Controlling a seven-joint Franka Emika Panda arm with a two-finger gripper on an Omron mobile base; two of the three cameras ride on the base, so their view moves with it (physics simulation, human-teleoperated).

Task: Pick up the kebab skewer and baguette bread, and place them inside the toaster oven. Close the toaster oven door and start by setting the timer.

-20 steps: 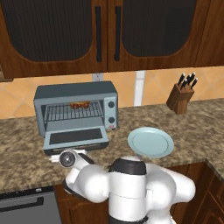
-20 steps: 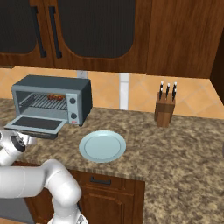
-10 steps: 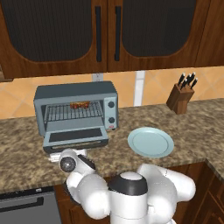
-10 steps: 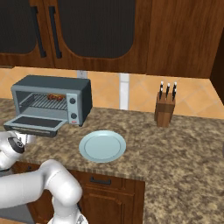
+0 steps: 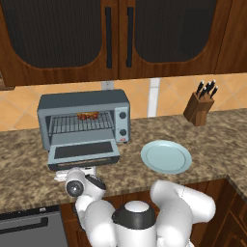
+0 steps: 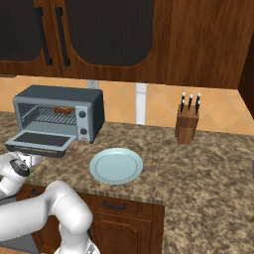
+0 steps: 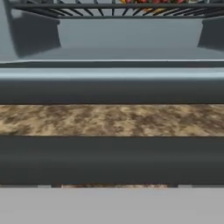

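Toaster oven (image 5: pixel 84 118) sits on granite counter (image 5: pixel 212 140) at 10 o'clock of pale blue plate (image 5: pixel 166 157). Toaster oven door (image 5: pixel 83 153) hangs dropped open, approx. level. Kebab skewer (image 5: pixel 88 116) lies on wire rack (image 5: pixel 79 124) inside, w/ golden baguette bread (image 7: pixel 153 10) just beside it. Gripper (image 5: pixel 77 172) sits low at door's front edge, 6 o'clock of oven; fingers spread wide, pinching nothing, handle bar (image 7: pixel 112 159) directly ahead in hand view. Knife block (image 5: pixel 199 107) at 1 o'clock of plate.
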